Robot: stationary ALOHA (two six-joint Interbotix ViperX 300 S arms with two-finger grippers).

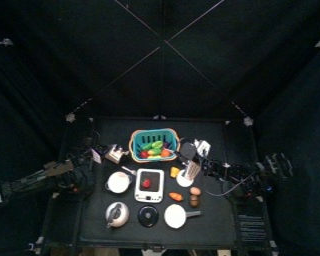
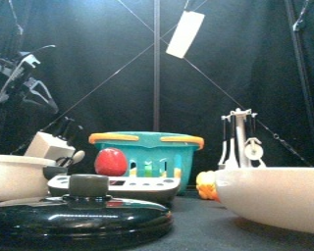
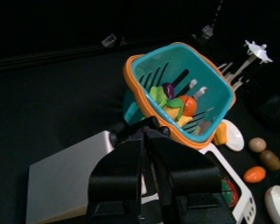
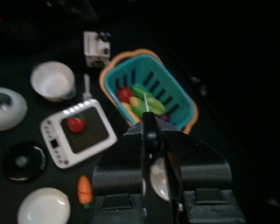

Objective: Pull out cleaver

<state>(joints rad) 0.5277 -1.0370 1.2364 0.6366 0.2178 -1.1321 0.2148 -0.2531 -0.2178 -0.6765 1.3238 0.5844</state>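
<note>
A white knife block point(image 1: 112, 155) with dark handles sticking out stands left of the teal basket point(image 1: 152, 145). It also shows in the front view point(image 2: 44, 147) and the right wrist view point(image 4: 98, 44). I cannot tell which handle is the cleaver's. My left gripper point(image 3: 154, 129) is shut, right beside the block point(image 3: 66, 175). A dark piece lies at its tips, and I cannot tell whether it is held. In the top view the left gripper point(image 1: 85, 163) is left of the block. My right gripper point(image 4: 150, 122) is partly closed, most likely holding something, hovering near the basket point(image 4: 149, 87).
A white board point(image 1: 151, 182) with a red piece lies mid-table, with a white bowl point(image 1: 119, 182) to its left. A utensil rack point(image 2: 238, 137) stands right of the basket. A black lid point(image 2: 81, 211) and a white plate point(image 2: 271, 196) lie at the front edge.
</note>
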